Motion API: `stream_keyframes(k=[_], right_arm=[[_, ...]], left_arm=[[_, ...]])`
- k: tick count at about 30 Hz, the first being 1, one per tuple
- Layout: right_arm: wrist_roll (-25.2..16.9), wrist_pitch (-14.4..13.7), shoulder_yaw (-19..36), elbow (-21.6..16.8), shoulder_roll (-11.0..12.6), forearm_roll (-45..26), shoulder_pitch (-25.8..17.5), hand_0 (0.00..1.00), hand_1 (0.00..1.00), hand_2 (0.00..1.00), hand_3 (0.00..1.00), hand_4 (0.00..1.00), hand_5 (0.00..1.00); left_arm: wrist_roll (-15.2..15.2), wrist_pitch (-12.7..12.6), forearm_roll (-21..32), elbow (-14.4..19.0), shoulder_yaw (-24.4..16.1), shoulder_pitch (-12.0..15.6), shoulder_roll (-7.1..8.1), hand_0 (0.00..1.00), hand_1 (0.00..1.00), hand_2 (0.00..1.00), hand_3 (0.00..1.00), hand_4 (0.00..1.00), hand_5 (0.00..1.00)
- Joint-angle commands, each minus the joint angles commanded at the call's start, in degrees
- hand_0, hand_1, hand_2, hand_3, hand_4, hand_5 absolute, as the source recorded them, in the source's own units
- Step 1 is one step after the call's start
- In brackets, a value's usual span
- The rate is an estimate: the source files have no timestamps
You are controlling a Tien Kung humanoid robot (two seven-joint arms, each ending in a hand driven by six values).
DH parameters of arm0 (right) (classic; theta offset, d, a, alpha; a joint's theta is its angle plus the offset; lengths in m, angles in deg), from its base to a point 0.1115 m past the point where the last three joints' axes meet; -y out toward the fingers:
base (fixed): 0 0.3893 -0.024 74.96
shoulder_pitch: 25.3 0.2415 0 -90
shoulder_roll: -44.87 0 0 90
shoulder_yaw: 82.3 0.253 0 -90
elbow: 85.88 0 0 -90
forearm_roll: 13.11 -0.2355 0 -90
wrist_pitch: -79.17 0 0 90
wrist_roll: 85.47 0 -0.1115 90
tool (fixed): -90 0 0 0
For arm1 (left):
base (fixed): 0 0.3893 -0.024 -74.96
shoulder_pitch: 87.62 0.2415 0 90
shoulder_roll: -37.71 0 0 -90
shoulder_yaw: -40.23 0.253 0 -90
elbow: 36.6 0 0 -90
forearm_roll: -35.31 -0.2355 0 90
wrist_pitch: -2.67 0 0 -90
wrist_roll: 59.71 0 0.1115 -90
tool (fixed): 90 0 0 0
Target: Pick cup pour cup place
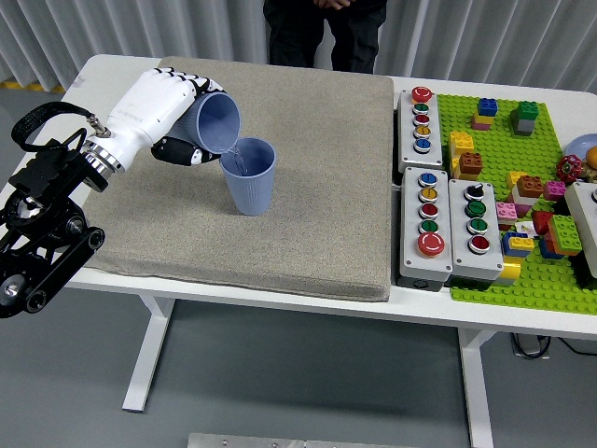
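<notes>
My left hand (177,117), white with black fingertips, is shut on a blue cup (215,124). That cup is tipped on its side, mouth facing right, its rim right over the left edge of a second blue cup (249,175). A thin stream of clear liquid runs from the tilted cup into the second one. The second cup stands upright on the grey mat (308,224), just right of my hand. My right arm is out of view.
Three grey button boxes (422,119) (427,229) (476,229) sit right of the mat. Beyond them lies a green baseplate (494,149) with several coloured bricks. A person in dark clothes (322,33) stands at the table's far side.
</notes>
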State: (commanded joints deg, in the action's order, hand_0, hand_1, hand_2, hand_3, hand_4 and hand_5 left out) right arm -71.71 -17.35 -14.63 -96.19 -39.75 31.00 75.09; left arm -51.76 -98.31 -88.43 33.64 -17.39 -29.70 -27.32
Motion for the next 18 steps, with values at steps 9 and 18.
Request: stream_keyframes(k=[9,18], right_arm=[[0.04,0.02,0.05,0.0,0.0,0.16,-0.16,0.724,0.694,0.745,0.704,0.33,0.27],[-0.01,-0.01,-0.03,0.0,0.02,-0.01,-0.23,0.724,0.694,0.745,0.705,0.332,0.273]], left_arm=[[-0.41,-1.73,-0.3,0.3,1.99,-0.79,0.98,0.599,0.528,0.538,0.521,0.855,0.084],[-0.7,-2.65,-0.71,0.6,3.9,-1.78,1.91,0.594,0.524,0.537,0.516,0.851,0.086]])
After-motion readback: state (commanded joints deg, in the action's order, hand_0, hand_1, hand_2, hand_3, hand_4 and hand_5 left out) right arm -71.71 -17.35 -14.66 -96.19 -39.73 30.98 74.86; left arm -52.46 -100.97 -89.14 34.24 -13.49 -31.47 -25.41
